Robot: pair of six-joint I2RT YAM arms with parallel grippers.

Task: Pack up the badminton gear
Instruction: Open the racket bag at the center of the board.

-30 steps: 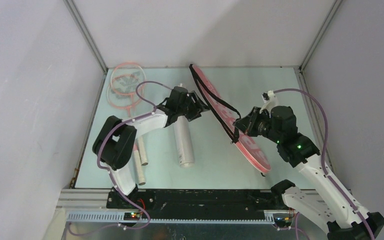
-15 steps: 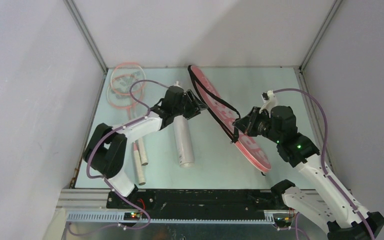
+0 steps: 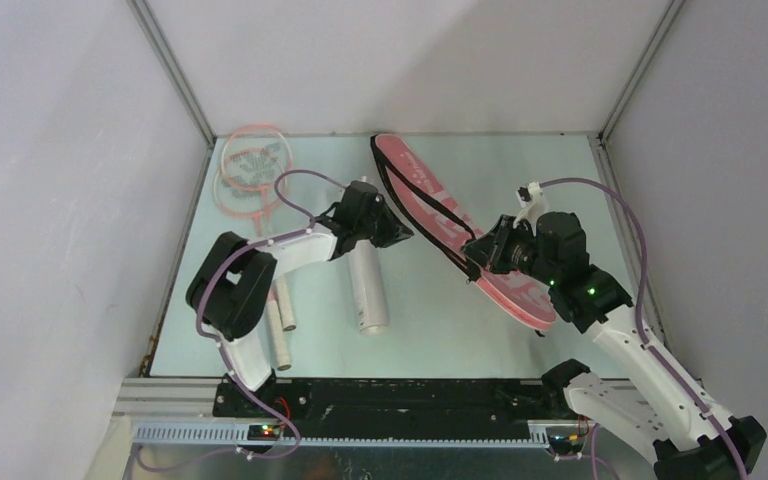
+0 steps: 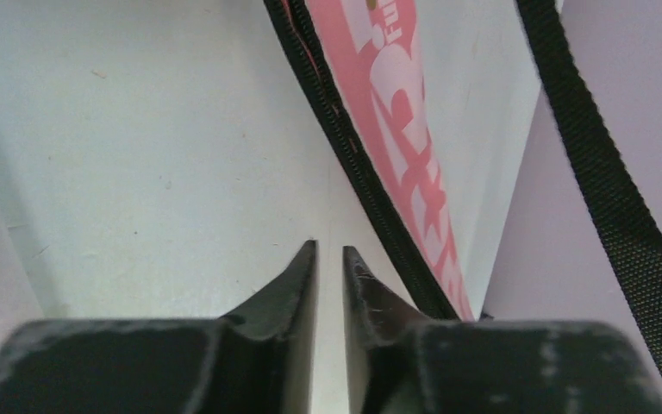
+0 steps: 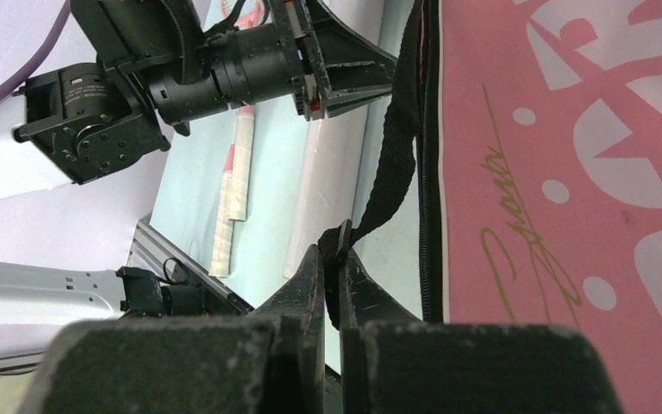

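The pink racket bag point(image 3: 430, 195) lies slanted across the table's middle, its printed face up. My right gripper point(image 3: 472, 256) is shut on the bag's black strap point(image 5: 392, 164), which is pinched at the fingertips point(image 5: 332, 250). My left gripper point(image 3: 400, 236) hovers at the bag's left zipped edge point(image 4: 358, 172). Its jaws point(image 4: 329, 250) are nearly together and hold nothing, with only bare table between them. The long white tube point(image 3: 367, 285) lies under the left wrist. Two pink rackets point(image 3: 248, 170) lie at the far left.
The rackets' white handles point(image 3: 280, 320) reach toward the near edge, left of the tube. White walls with metal posts close in the table on three sides. The black base rail point(image 3: 390, 395) runs along the front.
The left jaws have closed from wide to a slim gap. The bag has tipped slightly flatter toward the right. The right grip on the strap is unchanged.
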